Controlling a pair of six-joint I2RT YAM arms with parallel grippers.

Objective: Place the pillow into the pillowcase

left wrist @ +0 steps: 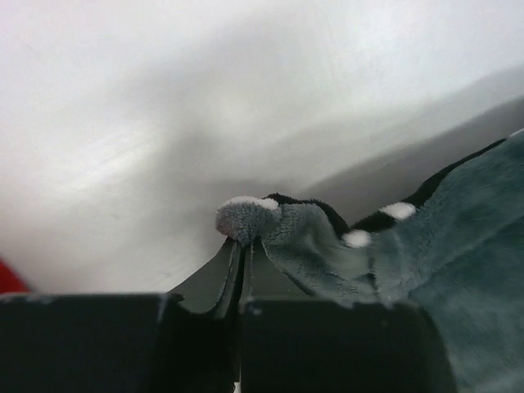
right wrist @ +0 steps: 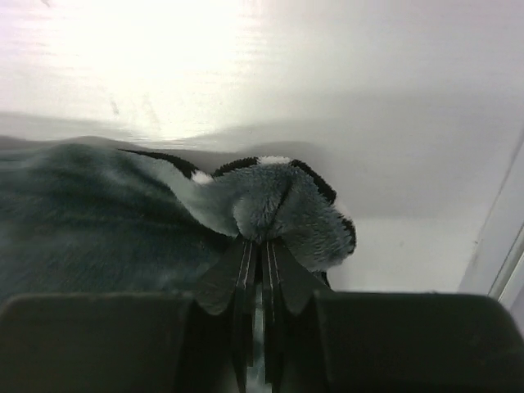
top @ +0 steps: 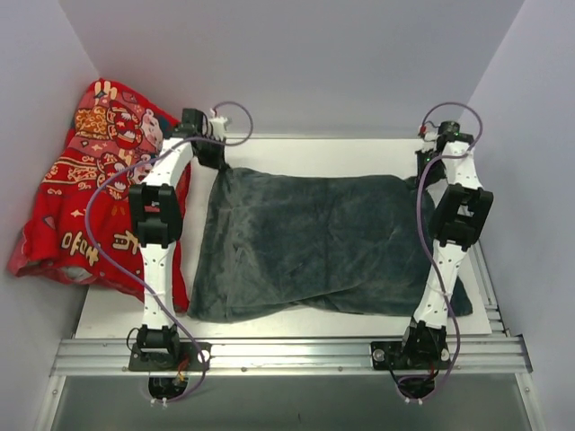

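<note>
Viewed from above, the white table [top: 305, 148] takes up the enclosure floor, with a metal rail [top: 287, 355] across its near edge carrying both arm bases.

The pillowcase [top: 305, 242] is spread over most of the table, plush dark grey-blue face up, lying flat with shallow wrinkles. Its far edge runs roughly straight between its two far corners. Its near edge is uneven and reaches close to the rail, and its near right corner passes under the right arm [top: 461, 215].

To the left, a red pillow [top: 81, 197] printed with cartoon figures leans against the left wall and partly overhangs the table. Its right side lies close beside the pillowcase, behind the left arm [top: 154, 260].

The left arm reaches forward to the pillowcase's far left corner, and the right arm reaches to the far right corner.

Left gripper [left wrist: 242, 250]: fingers pressed together, clamped on the far left corner of the pillowcase. A small tuft of plush bulges just beyond the tips.

Right gripper [right wrist: 260, 246]: fingers likewise closed, pinching a bunched fold of the far right corner.

At both corners a narrow black-and-white striped edge shows along the fold. Whether the pinched corners rest on the table or sit just above it cannot be determined.
</note>
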